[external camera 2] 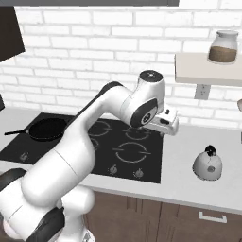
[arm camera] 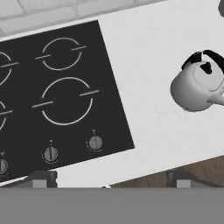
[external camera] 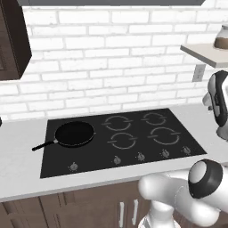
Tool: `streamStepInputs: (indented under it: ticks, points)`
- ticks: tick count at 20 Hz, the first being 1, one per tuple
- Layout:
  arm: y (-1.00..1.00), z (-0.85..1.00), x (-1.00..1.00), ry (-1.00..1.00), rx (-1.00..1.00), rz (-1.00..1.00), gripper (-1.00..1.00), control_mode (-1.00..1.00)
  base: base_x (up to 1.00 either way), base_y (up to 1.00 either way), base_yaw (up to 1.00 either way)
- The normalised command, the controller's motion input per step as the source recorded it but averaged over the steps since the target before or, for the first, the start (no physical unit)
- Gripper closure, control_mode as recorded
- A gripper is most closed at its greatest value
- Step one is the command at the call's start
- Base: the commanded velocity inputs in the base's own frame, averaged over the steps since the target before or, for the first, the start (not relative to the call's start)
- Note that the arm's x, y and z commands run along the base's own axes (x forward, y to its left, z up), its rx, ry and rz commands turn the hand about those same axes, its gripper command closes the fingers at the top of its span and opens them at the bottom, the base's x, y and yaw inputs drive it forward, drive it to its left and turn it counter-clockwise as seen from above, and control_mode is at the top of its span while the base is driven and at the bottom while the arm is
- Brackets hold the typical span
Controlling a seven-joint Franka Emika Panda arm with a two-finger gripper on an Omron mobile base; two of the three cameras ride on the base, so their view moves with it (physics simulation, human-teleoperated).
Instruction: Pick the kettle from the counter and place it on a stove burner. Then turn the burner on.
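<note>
Kettle point(external camera 2: 208, 164), pale grey with dark knob and handle, upright on the light worktop point(external camera 2: 189, 142) right of the black cooktop point(external camera 2: 94, 142), clear of every burner ring point(arm camera: 66, 101); hand point(external camera 2: 165, 124) above the cooktop's right edge, fingers apart, holding nothing; frying pan point(external camera: 74, 133) at far left.

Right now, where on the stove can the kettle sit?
The four ring burners right of the frying pan are bare. The far left burner is crowded by that pan. The kettle stands on the counter, with bare counter between it and the cooktop.
</note>
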Motion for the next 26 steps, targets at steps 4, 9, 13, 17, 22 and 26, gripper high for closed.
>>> streamStepInputs:
  ticks: [4, 9, 13, 17, 22, 26]
  points:
    - [-1.00, -0.01, 0.07, 0.01, 0.00, -0.14, -1.00, -1.00, 0.00, 0.00, 0.00]
    - [-1.00, -0.06, 0.06, 0.07, 0.00, -0.12, -1.00, -1.00, 0.00, 0.00, 0.00]
    - [-1.00, -0.21, 0.18, 0.17, 0.00, -0.11, -1.00, -1.00, 0.00, 0.00, 0.00]
    - [-0.99, -0.43, 0.23, 0.15, 0.00, -0.05, -1.00, -1.00, 0.00, 0.00, 0.00]
    - [-0.25, -0.16, 0.07, 0.04, 0.00, -0.01, -1.00, -1.00, 0.00, 0.00, 0.00]
    - [0.00, -0.15, 0.09, 0.06, 0.00, -0.02, -1.00, -1.00, 0.00, 0.00, 0.00]
